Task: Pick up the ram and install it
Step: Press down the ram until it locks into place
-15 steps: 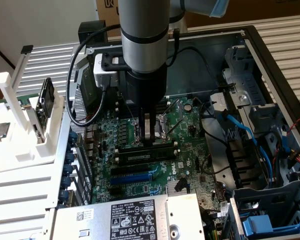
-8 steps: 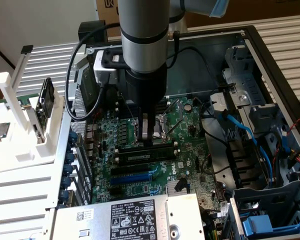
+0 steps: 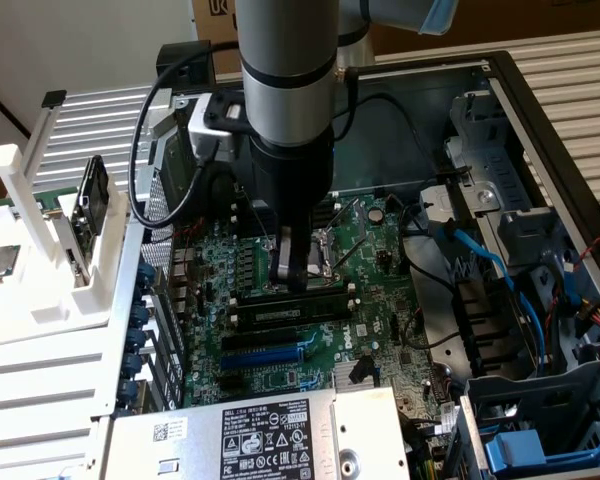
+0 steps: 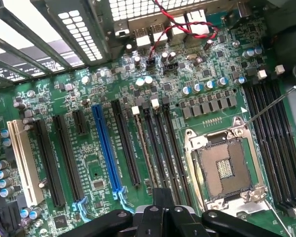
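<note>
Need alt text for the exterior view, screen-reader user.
Robot arm reaches down into an open PC case, its gripper just above the ram standing in a motherboard slot beside the CPU socket. A white rack of parts stands at the exterior view's left.

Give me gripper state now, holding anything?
Gripper: down over the motherboard, at the RAM stick seated in its slot; open or shut cannot be told.

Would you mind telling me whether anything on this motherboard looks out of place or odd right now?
The CPU socket stands open and empty, with its contacts bare, and its thin metal lever sticks out unlatched across the board. Nothing else looks spilled, broken or askew.
</note>
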